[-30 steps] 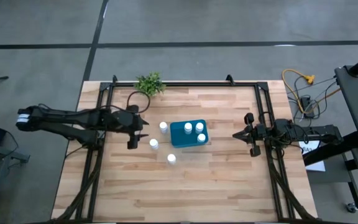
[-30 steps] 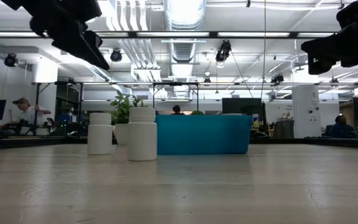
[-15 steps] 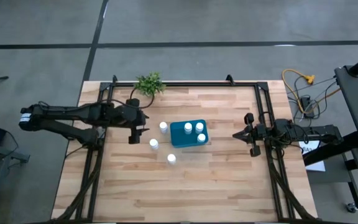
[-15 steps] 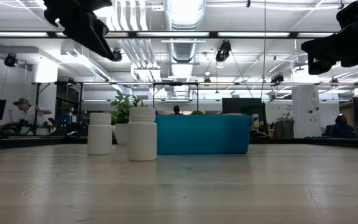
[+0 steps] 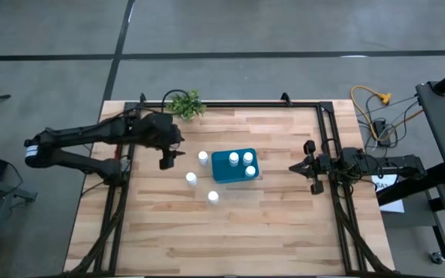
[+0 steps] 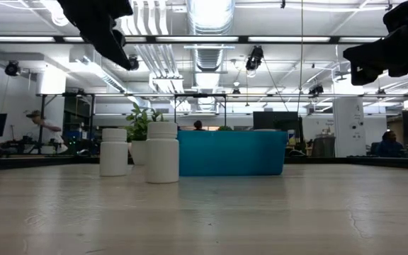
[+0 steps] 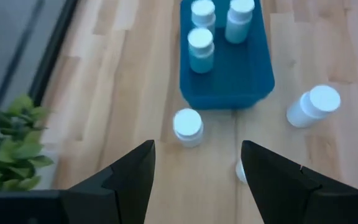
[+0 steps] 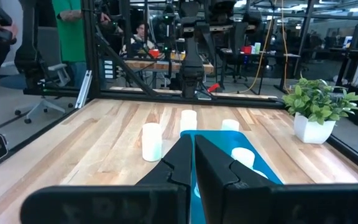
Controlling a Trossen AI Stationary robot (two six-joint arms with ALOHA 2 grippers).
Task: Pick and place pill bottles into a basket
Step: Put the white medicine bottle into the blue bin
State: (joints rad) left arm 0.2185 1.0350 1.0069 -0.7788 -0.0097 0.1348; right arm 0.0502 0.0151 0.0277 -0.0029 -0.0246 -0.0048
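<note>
The teal basket (image 5: 224,167) stands mid-table with three white pill bottles in it (image 5: 233,158) (image 5: 247,157) (image 5: 250,170); they also show in the left wrist view (image 7: 200,46). Three more bottles stand upright on the table left of and in front of it (image 5: 203,157) (image 5: 191,178) (image 5: 213,197). My left gripper (image 5: 170,161) hangs open above the table left of the loose bottles, and one bottle (image 7: 188,126) shows ahead of its fingers. My right gripper (image 5: 296,167) is shut and empty, right of the basket.
A small green plant in a white pot (image 5: 186,103) stands at the table's far edge, behind my left gripper. Dark frame rails (image 5: 122,193) (image 5: 338,201) run along the table's left and right sides. Bare wood lies in front of the bottles.
My left gripper has risen and gone a little toward the table's far edge, staying open. The bottles and the basket have not moved.
</note>
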